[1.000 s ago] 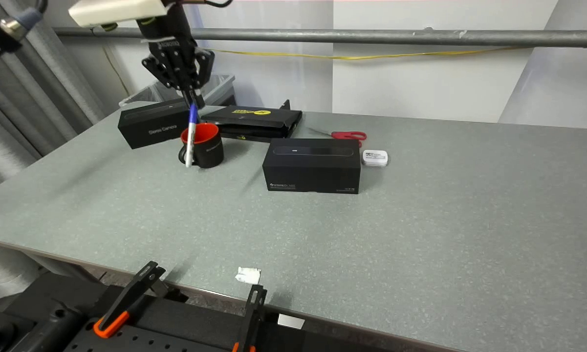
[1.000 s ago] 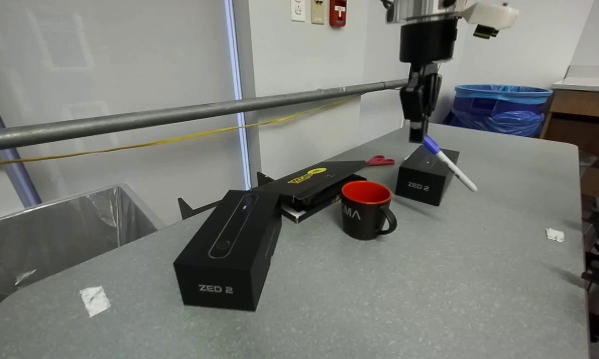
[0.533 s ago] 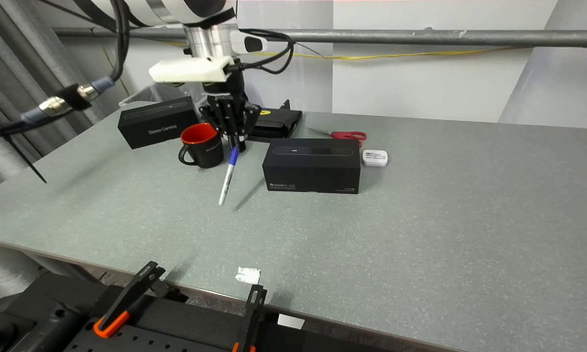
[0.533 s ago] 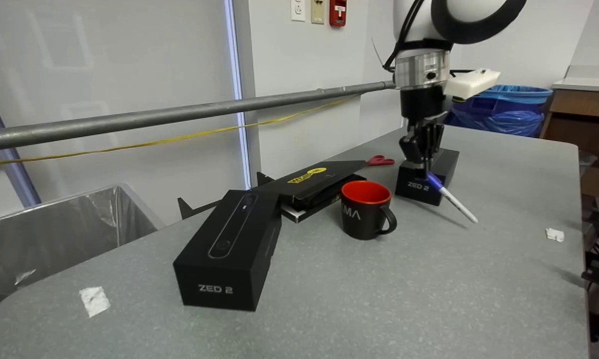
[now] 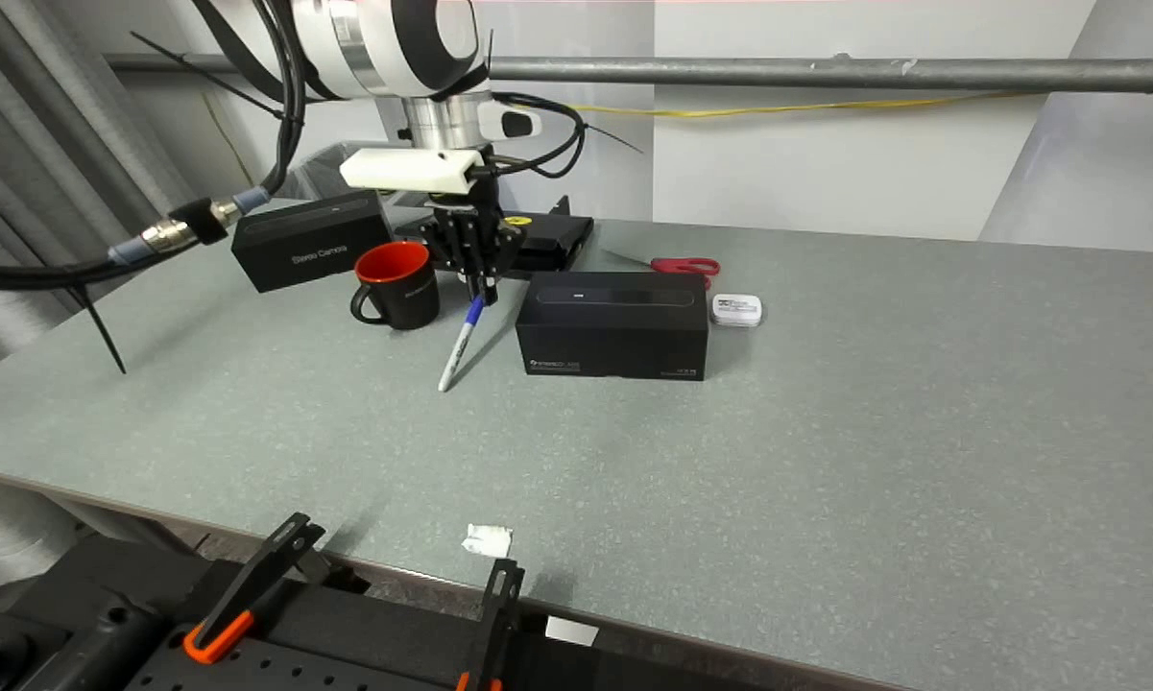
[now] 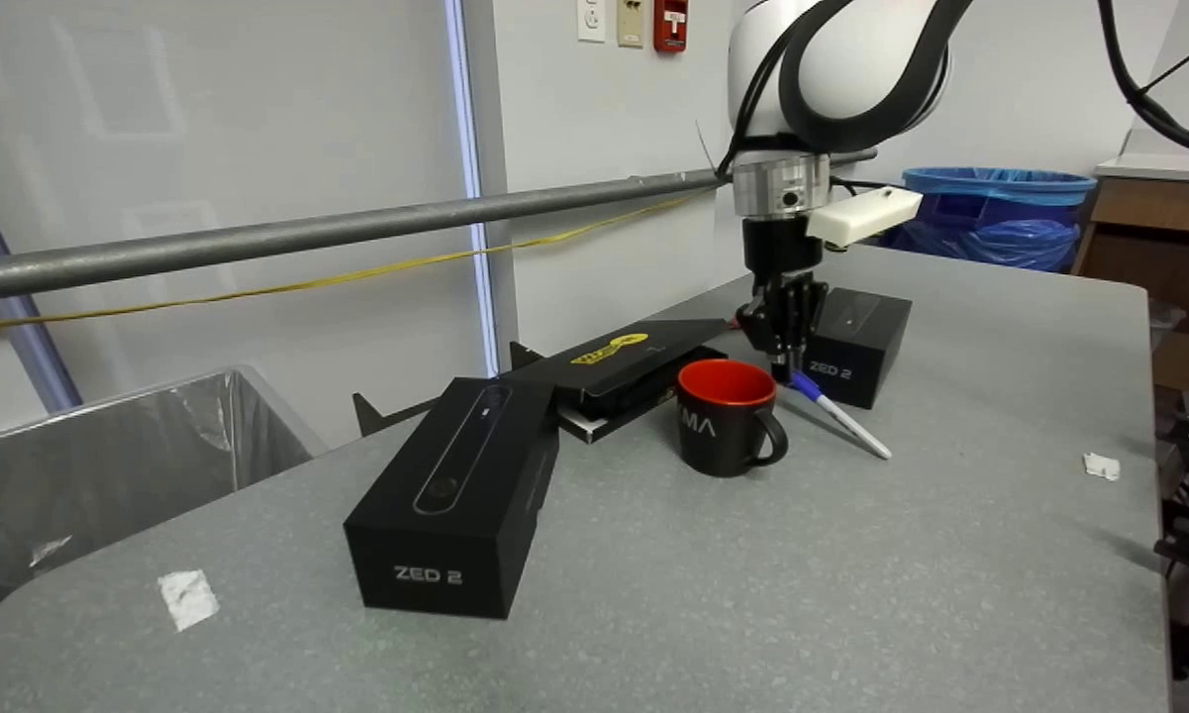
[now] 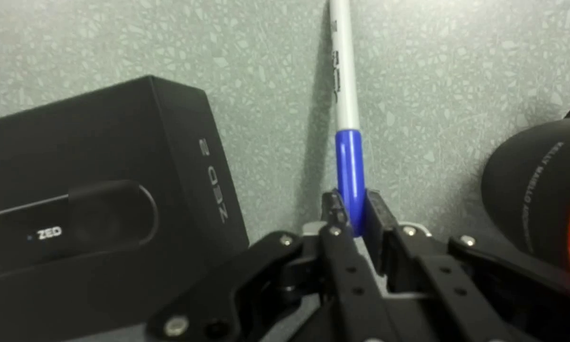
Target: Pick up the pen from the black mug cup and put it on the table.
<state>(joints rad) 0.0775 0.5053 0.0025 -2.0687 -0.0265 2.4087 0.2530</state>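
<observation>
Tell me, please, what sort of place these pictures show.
Probably a robotics lab or an office workroom. A robot arm reaches over a table, a black box marked "Stereo Camera" sits on it, and a red wall fixture, perhaps a fire alarm, suggests a shared building.

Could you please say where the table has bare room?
In an exterior view, the table is bare right of the white case beside the black box. Between box and mug it's crowded: the gripper holds the pen there.

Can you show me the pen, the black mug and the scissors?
Pen point(image 7: 347, 109), in the wrist view: white barrel.
Black mug point(image 6: 725, 431), in an exterior view: outer wall.
Scissors point(image 5: 664, 264), in an exterior view: red handle.
</observation>
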